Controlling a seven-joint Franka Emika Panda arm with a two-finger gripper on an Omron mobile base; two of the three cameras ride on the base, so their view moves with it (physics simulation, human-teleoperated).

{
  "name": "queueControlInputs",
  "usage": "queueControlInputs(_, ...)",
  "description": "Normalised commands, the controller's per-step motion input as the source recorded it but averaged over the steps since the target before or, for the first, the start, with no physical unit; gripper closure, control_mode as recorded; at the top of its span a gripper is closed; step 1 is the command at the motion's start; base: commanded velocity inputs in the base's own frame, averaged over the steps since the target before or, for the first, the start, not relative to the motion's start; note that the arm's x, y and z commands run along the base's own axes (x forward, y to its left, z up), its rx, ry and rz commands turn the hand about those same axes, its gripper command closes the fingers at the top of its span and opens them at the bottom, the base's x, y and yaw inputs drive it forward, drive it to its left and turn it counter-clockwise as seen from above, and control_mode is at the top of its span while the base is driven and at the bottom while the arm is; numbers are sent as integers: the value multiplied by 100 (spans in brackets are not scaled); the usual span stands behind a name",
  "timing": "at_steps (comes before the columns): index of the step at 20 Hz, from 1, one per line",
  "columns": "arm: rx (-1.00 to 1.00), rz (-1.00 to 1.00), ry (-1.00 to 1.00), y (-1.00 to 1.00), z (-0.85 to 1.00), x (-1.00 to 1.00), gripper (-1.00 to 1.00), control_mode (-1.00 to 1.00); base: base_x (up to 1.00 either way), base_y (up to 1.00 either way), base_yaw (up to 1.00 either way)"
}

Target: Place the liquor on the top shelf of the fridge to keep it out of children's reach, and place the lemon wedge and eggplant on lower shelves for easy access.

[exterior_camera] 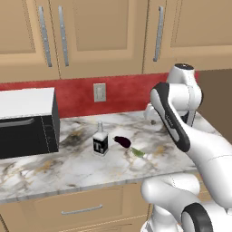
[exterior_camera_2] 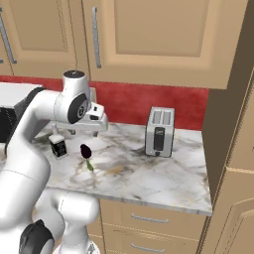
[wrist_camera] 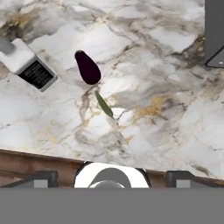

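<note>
On the marble table (exterior_camera: 54,167), left to right from the left base view: one black microwave (exterior_camera: 27,122), then one liquor (exterior_camera: 100,141) bottle standing just right of it, its black label showing a white "T". Just right of the bottle lies one eggplant (exterior_camera: 122,142), with one lemon wedge (exterior_camera: 138,152) near its right end. One toaster (exterior_camera_2: 159,132) stands well to the right. The gripper (wrist_camera: 111,177) hangs above, jaws spread wide, holding nothing.
</note>
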Motion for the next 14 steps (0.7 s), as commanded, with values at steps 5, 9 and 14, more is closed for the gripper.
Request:
queueControlInputs(5,0,10,8,21,-51,-32,-100,-100,0,0,0)
queueControlInputs(9,0,10,9,38,-54,-10,-100,-100,0,0,0)
queueControlInputs(14,0,14,8,19,-55,0,-100,-100,0,0,0)
